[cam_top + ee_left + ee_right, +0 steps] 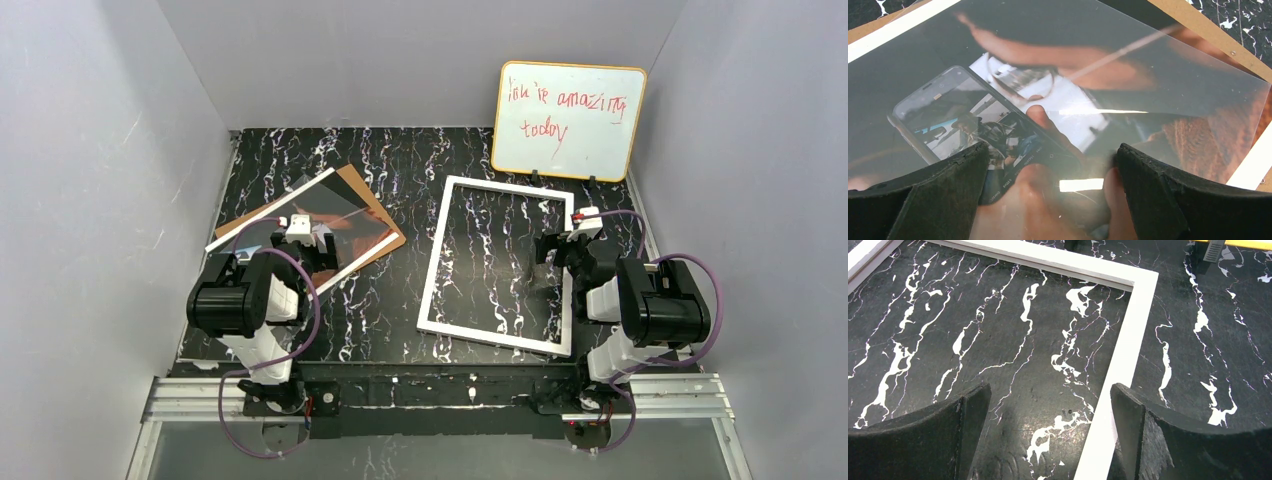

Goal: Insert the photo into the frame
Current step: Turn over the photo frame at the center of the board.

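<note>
Where the black, white-veined table [400, 160] fills the floor of the grey-walled cell, the frame [436, 250] lies flat on its right half, white face up, with the marble pattern showing plainly through its opening. Behind its far right corner an orange-rimmed whiteboard [575, 140] with red handwriting stands propped against the back wall. The photo [345, 220] lies well apart from the frame on the table's left half, turned at an angle. It is a dark print with orange-red and brown tones and a white border, and it rests on a brown backing board [365, 190] whose far edge and corners stick out from under it. In the left wrist view a clear sheet [1218, 100] lies skewed over the photo [1128, 75], catching glare and blurring the hand and phone pictured in the print. The left gripper [1050, 150] hangs over the near part of the photo with its jaws spread wide, holding nothing; whether its fingertips touch the sheet cannot be told. The right gripper [1048, 390] hangs over the frame's right side, near the far right corner, jaws equally wide apart and empty. In the right wrist view the white rail of the frame [1128, 340] runs between its two fingers, close to the right-hand one, with bare table under the rest of the gap.
</note>
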